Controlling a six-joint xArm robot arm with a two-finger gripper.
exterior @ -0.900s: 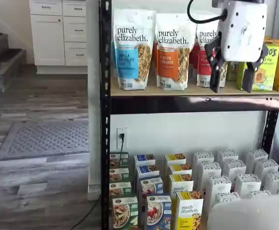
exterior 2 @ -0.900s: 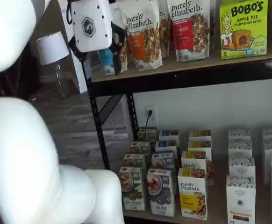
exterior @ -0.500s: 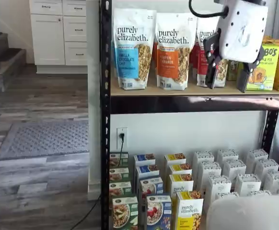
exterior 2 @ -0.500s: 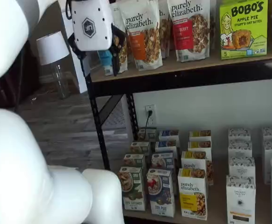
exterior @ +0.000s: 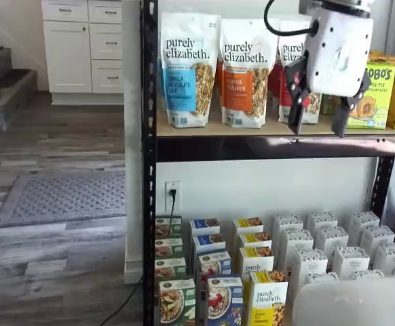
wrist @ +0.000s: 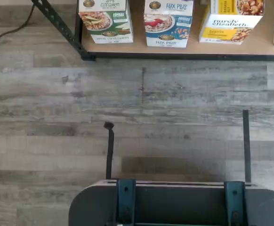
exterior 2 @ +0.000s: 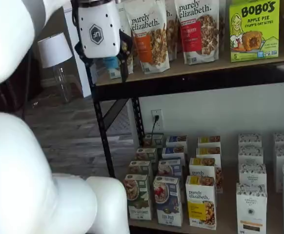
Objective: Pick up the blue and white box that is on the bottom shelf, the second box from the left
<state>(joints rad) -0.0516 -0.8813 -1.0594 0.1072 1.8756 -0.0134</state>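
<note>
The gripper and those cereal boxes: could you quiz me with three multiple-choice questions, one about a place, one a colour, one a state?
1. Where does the gripper hang?
A. Level with the upper shelf
B. Down among the bottom-shelf boxes
C. Resting on the floor

2. What colour is the label panel on the granola bag nearest the black post?
A. Orange
B. Blue
C. Green

3. How do the gripper's fingers stand?
A. Closed on a box
B. Apart, holding nothing
C. Hidden from every view

Answers: 1 A, it hangs in front of the granola bags, far above the blue and white box. 2 B, its panel is blue. 3 B, a plain gap shows between the two black fingers.
</note>
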